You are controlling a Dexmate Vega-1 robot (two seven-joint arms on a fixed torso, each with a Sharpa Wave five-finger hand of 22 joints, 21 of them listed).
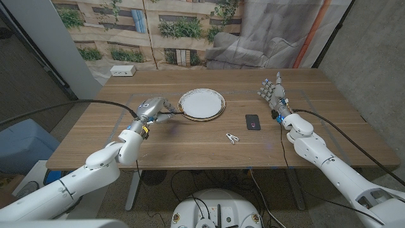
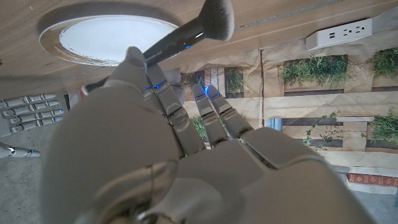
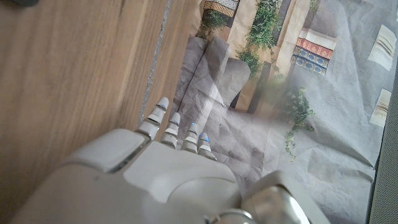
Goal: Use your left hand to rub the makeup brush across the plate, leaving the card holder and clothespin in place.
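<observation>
The left robot hand [image 1: 150,109] grips the black-handled makeup brush [image 2: 186,34] beside the white gold-rimmed plate [image 1: 202,104]. The right robot hand [image 1: 273,89] stands spread, empty. Risk: shallow grip lets the brush slip; a wide sweep nudges the white clothespin [image 1: 233,137].

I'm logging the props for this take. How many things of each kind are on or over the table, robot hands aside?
Plate: 1
Makeup brush, held by the left hand: 1
Card holder: 1
Clothespin: 1
Power strip: 1
Total: 5
</observation>
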